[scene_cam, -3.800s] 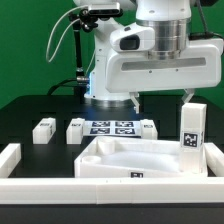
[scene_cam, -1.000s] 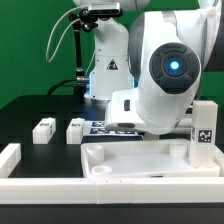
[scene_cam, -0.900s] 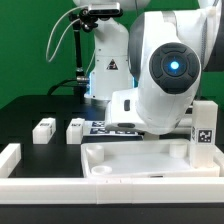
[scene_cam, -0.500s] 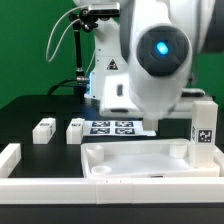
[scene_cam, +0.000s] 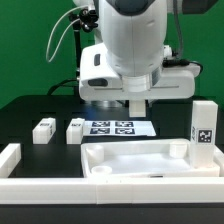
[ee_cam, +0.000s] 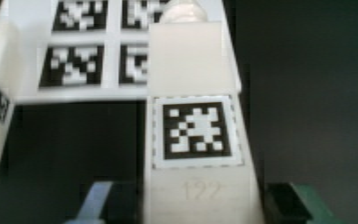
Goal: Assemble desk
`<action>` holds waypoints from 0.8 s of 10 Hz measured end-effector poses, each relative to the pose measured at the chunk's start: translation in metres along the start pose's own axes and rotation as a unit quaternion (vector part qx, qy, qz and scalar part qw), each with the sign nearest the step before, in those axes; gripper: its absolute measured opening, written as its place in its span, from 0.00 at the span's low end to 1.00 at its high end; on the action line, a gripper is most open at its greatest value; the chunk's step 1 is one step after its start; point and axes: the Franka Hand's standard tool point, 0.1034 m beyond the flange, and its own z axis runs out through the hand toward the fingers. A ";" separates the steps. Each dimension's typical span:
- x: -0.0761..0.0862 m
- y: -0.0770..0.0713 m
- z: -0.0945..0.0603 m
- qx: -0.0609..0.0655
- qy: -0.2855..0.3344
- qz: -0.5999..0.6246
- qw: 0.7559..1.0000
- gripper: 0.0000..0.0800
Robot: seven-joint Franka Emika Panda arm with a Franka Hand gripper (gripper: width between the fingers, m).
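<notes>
1. Over the marker board (scene_cam: 112, 127), midway along the black desk (scene_cam: 30, 110), is where the arm (scene_cam: 130, 50) now stands. A second ago its bulk filled the exterior view's right, behind the tabletop tray (scene_cam: 130, 148), so it has swung back and come upright.
2. From the wrist view I see a fourth leg (ee_cam: 194, 130), tagged face toward the camera. It runs away from the hand (ee_cam: 202, 205), with the marker board's tags beside and beyond it.
3. The fingers (ee_cam: 105, 200) flank the near end of that leg, closed on it. The picture is blurred there, but the leg hangs from the hand.
4. The tabletop tray sits at the front. An upright leg (scene_cam: 205, 125) stands at its near corner on the exterior view's right, where it stood a second ago. A loose leg (scene_cam: 43, 130) and a second loose leg (scene_cam: 75, 129) lie on the exterior view's left of the marker board.
5. My reading is that one leg is dealt with and the work has turned to the next, so the job is still early. Before carrying anything to the tray, I would want the hold firm.
</notes>
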 end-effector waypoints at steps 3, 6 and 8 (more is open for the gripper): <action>-0.013 -0.006 -0.038 0.087 0.069 0.015 0.994 0.36; -0.014 0.024 -0.098 0.130 0.221 0.053 0.965 0.36; -0.012 0.027 -0.085 0.121 0.279 0.064 0.951 0.36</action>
